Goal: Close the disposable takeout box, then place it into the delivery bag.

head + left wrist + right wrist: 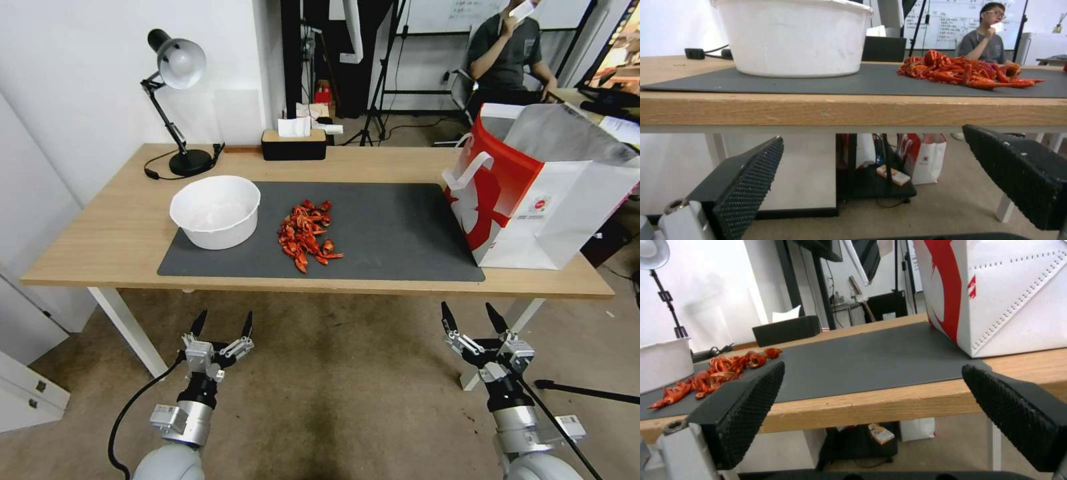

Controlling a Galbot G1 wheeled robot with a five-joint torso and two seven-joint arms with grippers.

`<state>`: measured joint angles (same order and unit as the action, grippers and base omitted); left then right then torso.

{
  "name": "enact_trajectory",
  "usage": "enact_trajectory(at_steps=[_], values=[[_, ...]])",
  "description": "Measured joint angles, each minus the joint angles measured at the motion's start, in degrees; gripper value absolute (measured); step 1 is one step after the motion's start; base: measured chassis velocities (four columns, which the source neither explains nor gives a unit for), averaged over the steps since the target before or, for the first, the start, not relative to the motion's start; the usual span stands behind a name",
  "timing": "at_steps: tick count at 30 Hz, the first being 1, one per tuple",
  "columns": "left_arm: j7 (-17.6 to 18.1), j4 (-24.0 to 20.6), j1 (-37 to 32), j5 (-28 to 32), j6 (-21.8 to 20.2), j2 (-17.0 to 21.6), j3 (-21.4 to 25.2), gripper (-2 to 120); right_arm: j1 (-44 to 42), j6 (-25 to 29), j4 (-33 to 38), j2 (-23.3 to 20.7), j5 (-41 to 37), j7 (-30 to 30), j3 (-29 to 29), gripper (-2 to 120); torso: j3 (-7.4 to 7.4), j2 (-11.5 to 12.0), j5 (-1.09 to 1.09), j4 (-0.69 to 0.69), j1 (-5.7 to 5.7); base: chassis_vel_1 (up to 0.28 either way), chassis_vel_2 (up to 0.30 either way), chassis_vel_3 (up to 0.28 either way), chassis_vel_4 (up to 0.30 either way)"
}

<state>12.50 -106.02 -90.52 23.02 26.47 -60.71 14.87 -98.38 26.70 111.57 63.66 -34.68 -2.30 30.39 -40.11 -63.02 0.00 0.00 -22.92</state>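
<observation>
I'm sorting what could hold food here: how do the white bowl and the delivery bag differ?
The white bowl is round, low and plain white; the delivery bag is boxy, taller, red and white, with handles. The bowl sits at the mat's left end, the bag at its right. Both stand upright and open-topped.

A wooden desk [120,233] carries a dark grey mat [393,233]. On the mat sit a white bowl [215,211] and a heap of red crayfish [305,235]. The bag [540,193] stands at the desk's right end, its base overlapping the mat. A lamp [175,100] and a black tissue box [293,144] stand along the far edge.
</observation>
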Motion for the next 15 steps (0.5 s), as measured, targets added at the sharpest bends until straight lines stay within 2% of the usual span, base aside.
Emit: enact_trajectory(at_steps=[15], values=[[0.1,0.0,0.0,0.0,0.0,0.0,0.0,100,0.0,0.0,0.1,0.0,0.0,0.0,0.1,100,0.0,0.0,0.0,0.0,0.0,0.0,0.0,0.0,0.0]])
